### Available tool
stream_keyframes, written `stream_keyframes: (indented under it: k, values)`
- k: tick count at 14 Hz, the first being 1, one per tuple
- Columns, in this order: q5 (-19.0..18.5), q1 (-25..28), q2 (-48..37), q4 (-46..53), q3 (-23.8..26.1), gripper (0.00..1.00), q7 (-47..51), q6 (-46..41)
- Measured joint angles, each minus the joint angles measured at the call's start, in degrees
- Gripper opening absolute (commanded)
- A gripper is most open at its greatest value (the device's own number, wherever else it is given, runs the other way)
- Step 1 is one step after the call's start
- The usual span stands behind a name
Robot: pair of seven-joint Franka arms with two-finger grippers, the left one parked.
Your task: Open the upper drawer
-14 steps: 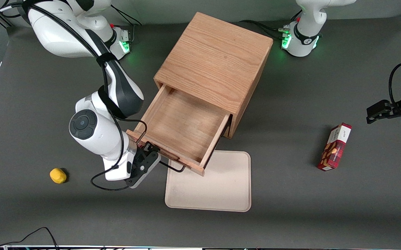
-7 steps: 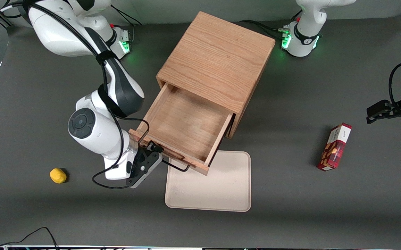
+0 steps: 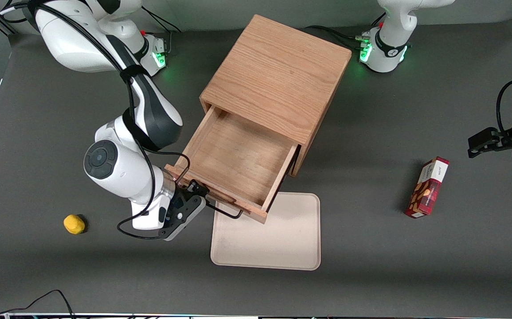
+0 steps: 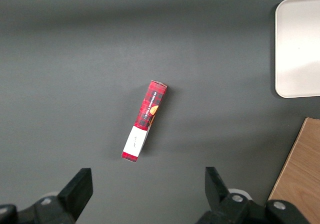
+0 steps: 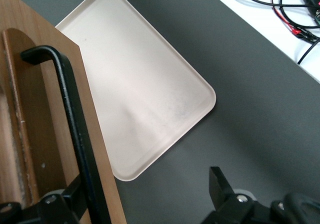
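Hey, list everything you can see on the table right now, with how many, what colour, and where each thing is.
Cube-shaped wooden cabinet: one, light oak, middle of the dark grey table.
Upper drawer: one, light oak with thin black wire handle, pulled out toward the front camera, nothing inside.
Flat rectangular tray: one, cream, in front of the cabinet, partly under the open drawer.
Slim carton: one, red plaid, toward the parked arm's end.
Small rounded block: one, yellow, toward the working arm's end.
Gripper: one, black, open, at the drawer's handle, one finger on each side of the bar.
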Motion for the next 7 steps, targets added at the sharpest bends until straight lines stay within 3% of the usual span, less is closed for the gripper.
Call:
stream_keyframes:
  k: [4, 7]
  values:
    - [5.05, 0.02, -0.21, 0.72, 0.03, 1.0, 0.7, 0.14]
    - [5.86, 0.0, -0.69, 0.98, 0.02, 1.0, 1.07, -1.19]
